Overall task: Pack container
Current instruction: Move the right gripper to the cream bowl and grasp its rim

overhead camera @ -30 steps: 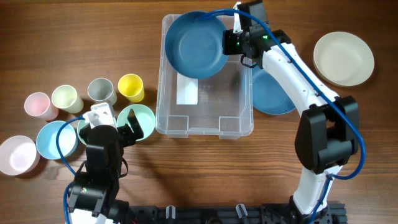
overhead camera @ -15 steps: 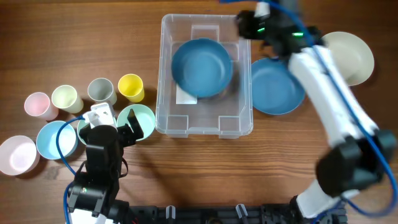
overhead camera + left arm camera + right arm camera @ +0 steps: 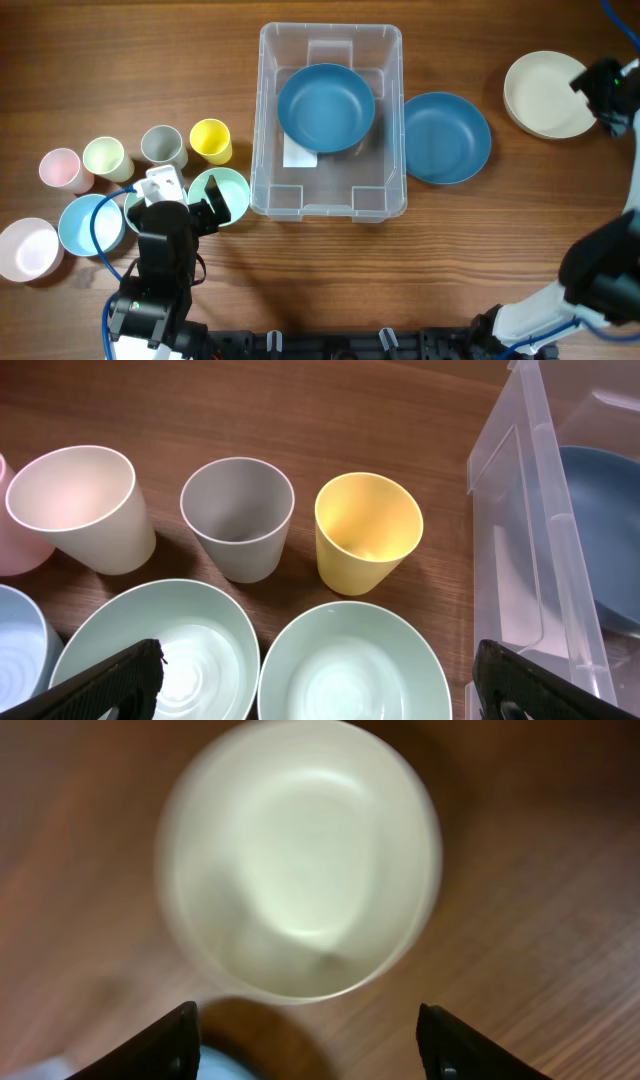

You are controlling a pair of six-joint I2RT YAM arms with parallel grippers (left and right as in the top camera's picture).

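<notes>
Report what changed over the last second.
The right gripper released the blue bowl, which went from held above the container's far end to lying inside it. The arm then swung right, over the cream bowl. The left gripper, cups and the other blue bowl stayed put.

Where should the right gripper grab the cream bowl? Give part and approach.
Pinch the rim of the cream bowl from above, one finger inside, one outside. It sits upright, mouth up, likely too wide to span; the right gripper hangs open over it.
</notes>
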